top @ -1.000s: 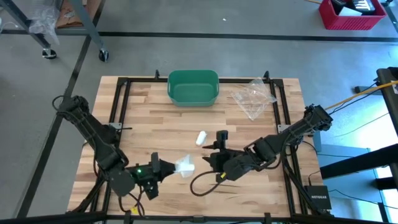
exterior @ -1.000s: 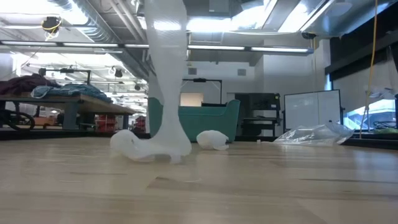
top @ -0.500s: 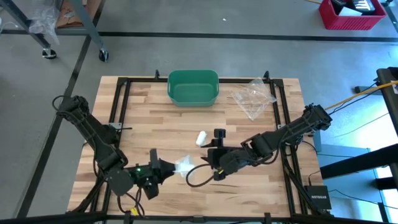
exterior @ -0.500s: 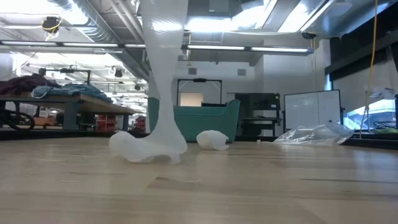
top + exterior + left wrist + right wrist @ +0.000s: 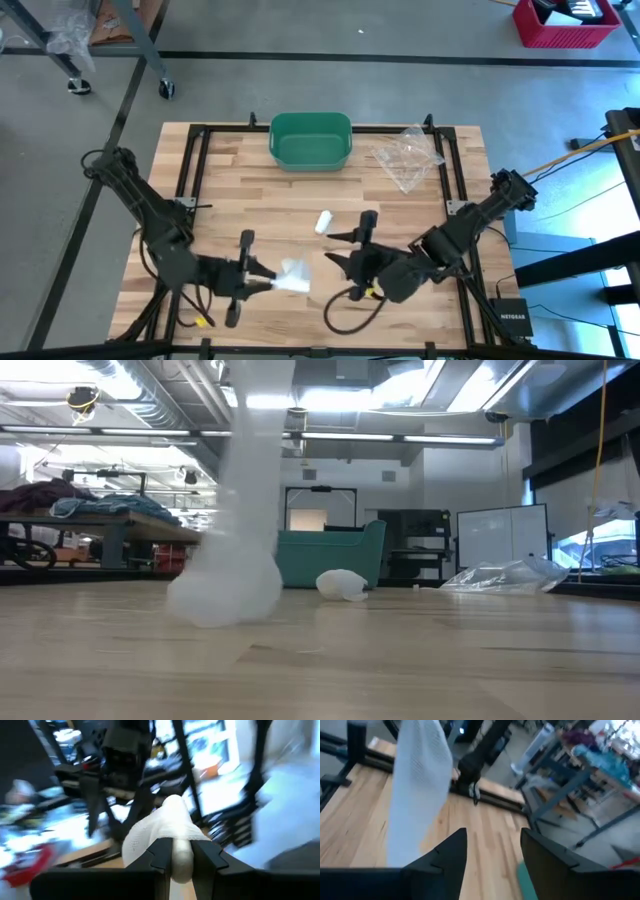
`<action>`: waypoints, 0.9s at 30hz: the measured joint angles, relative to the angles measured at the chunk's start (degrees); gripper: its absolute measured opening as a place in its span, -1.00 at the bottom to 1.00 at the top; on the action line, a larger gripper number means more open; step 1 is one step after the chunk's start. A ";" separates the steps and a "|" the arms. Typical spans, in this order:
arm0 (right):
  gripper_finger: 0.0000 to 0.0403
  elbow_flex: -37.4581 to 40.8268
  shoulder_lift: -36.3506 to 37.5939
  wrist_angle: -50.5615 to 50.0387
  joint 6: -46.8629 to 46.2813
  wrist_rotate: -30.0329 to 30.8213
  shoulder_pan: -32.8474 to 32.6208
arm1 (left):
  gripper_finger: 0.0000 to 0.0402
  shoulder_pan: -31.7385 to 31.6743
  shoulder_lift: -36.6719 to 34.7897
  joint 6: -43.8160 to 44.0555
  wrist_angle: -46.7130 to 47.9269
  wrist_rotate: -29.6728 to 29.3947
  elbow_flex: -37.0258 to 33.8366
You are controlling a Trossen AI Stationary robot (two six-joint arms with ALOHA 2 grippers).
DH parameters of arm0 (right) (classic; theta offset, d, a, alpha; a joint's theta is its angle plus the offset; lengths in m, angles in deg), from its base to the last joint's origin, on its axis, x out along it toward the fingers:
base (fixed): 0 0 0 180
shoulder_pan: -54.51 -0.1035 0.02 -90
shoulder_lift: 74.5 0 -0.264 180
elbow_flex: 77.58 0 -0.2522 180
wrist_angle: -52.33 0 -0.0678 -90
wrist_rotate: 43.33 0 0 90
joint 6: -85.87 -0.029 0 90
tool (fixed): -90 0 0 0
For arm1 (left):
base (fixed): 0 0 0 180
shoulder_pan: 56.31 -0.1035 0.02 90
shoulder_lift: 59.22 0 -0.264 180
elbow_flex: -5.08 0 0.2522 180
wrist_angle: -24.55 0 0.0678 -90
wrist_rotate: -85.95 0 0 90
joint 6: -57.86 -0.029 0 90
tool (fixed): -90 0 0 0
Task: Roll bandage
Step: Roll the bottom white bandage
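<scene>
A white gauze bandage [image 5: 293, 278] sits in my left gripper [image 5: 266, 280], high above the table's near middle. From it a loose strip [image 5: 245, 480] hangs down, and the strip's bunched lower end [image 5: 224, 596] is at the tabletop. My right gripper [image 5: 338, 256] stands open just right of the bandage, pointing at it, with nothing between its fingers [image 5: 451, 851]. The strip [image 5: 418, 795] hangs beside that gripper without touching it. A second small white roll [image 5: 323, 221] lies on the table farther back. My left gripper pinches the wound part of the bandage [image 5: 181, 856] between its two fingers [image 5: 161, 854], coming in level from the table's left. The wound end bulges out past the fingertips [image 5: 165, 822]. It is held clear of the table, and the loose strip hangs slack below.
A green bin [image 5: 311, 140] stands at the far middle of the table. A crumpled clear plastic bag [image 5: 408, 156] lies at the far right. A black frame runs round the wooden tabletop [image 5: 250, 190].
My left gripper has risen and rolled about its own axis with the bandage. The strip's lower end has bunched up and shifted on the table. My right gripper has risen a little and stayed open.
</scene>
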 joint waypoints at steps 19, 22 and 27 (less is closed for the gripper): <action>-0.07 -0.01 -2.37 29.37 4.74 -30.14 3.08 | -0.80 2.47 -0.24 3.67 -13.97 11.74 0.09; -0.07 -0.01 -3.97 32.43 3.75 -31.03 3.42 | -0.80 2.42 -0.24 3.59 -14.00 11.72 0.09; -0.07 -0.01 -6.48 38.20 3.88 -32.72 4.51 | -0.80 2.31 -0.24 3.00 -14.80 11.69 0.09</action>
